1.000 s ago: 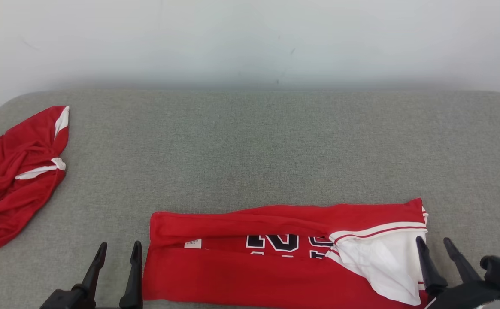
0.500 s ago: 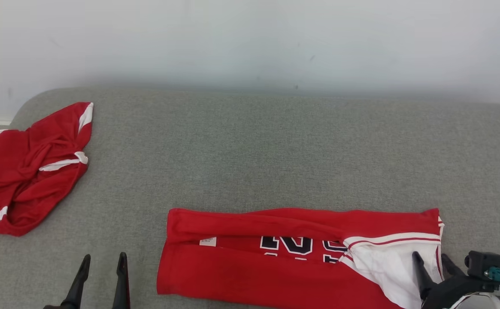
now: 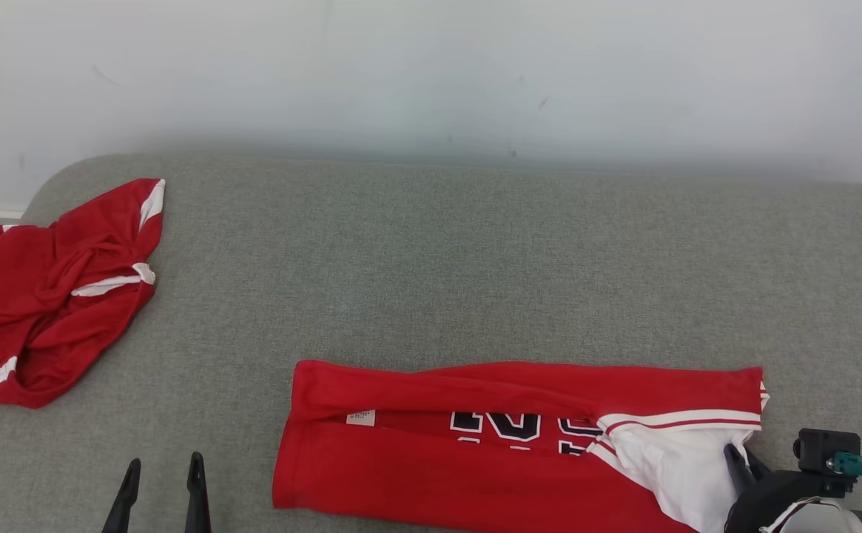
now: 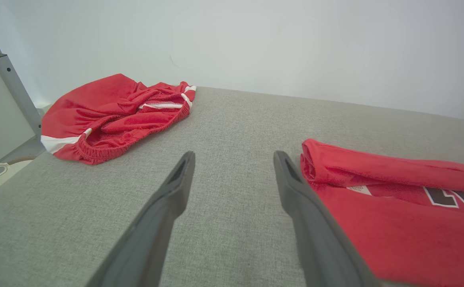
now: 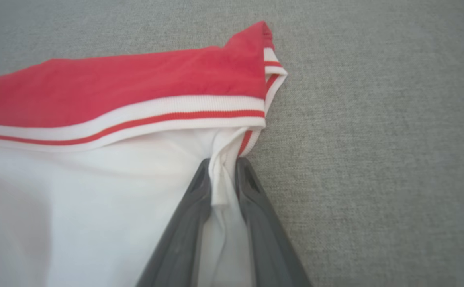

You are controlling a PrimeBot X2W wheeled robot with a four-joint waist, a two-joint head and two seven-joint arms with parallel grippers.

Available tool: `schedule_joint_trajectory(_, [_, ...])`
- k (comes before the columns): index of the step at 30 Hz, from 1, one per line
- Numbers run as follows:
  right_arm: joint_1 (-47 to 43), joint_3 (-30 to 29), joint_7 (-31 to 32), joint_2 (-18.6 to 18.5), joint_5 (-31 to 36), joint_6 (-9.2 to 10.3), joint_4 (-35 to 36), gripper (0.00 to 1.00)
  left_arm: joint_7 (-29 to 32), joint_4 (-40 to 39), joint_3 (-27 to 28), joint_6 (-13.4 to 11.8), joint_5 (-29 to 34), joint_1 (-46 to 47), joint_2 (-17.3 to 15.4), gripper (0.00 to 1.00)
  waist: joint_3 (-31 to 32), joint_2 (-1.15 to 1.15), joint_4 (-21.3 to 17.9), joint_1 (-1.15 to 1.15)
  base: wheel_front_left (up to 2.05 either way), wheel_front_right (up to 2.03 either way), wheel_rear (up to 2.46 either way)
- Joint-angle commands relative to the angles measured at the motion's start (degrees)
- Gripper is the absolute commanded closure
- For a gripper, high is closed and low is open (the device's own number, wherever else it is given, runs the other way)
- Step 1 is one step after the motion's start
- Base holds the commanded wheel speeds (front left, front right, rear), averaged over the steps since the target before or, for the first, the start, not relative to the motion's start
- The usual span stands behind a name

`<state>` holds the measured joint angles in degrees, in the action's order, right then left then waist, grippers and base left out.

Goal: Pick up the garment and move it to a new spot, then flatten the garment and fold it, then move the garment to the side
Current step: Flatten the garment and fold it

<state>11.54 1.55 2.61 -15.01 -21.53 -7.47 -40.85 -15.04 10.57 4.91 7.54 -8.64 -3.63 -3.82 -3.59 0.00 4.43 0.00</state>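
The garment [image 3: 475,459], a red jersey with dark lettering and a white panel edged in red-and-white trim, lies folded into a long strip near the front of the grey padded surface [image 3: 438,259]. My right gripper [image 3: 743,455] sits at the strip's right end. In the right wrist view my right gripper [image 5: 222,163] is closing on a pinched fold of the garment's [image 5: 116,87] white fabric just below the trim. My left gripper [image 3: 163,470] stands open left of the strip. In the left wrist view my left gripper [image 4: 233,157] holds nothing, with the garment's [image 4: 395,207] left end beside its right finger.
A second red garment with white stripes [image 3: 53,296] lies crumpled at the surface's far left, also in the left wrist view [image 4: 116,111]. A pale wall rises behind the surface. A grey metal post [image 4: 14,87] stands off the left edge.
My right gripper is closing from open onto the white fabric at the garment's right end. The head camera has shifted, so both grippers sit lower in its view.
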Motion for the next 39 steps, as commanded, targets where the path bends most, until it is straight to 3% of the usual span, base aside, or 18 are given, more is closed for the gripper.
schedule_joint_trajectory(1, [-1.49, -0.23, 0.48, -0.08, 0.34, 0.07, -1.24, 1.00, -0.21, 0.27, 0.50, -0.12, 0.52, -0.77, 0.29, 0.00, 0.19, 0.00, -0.10, 0.00, 0.00, 0.00, 0.00])
schedule_joint_trajectory(12, [-0.67, -7.27, -2.24, -5.93, 1.76, 0.06, 1.16, 1.00, -0.21, 0.07, 1.44, -0.12, 0.78, -1.31, 0.59, 0.00, 0.85, 0.00, -0.76, 0.00, 0.00, 0.00, 0.00])
schedule_joint_trajectory(16, [-0.96, -8.70, -1.40, -6.18, 2.77, 0.06, 3.73, 1.00, -0.21, -0.19, 1.68, -0.12, 0.55, -1.77, 0.69, 0.00, 0.97, 0.00, -1.34, 0.00, 0.00, 0.00, 0.00])
schedule_joint_trajectory(22, [-1.75, -7.45, 1.33, -3.43, -0.61, 0.05, 11.51, 1.00, -0.21, -0.32, 2.39, -0.12, -0.02, -2.44, 0.78, 0.00, 1.28, 0.00, -2.65, 0.00, 0.00, 0.00, 0.00])
schedule_joint_trajectory(29, [-4.10, -2.79, 6.46, -0.38, -6.70, 0.05, 25.22, 1.00, -0.21, -0.24, 2.25, -0.12, -0.07, -1.46, 0.87, 0.00, 1.29, 0.00, -3.42, 0.00, 0.00, 0.00, 0.00])
schedule_joint_trajectory(39, [-6.70, 4.66, 12.11, 6.53, -11.64, 0.04, 39.46, 1.00, -0.21, 0.74, 0.16, -0.12, -0.42, -1.05, 0.92, 0.00, 2.06, 0.00, -1.01, 0.00, 0.00, 0.00, 0.00])
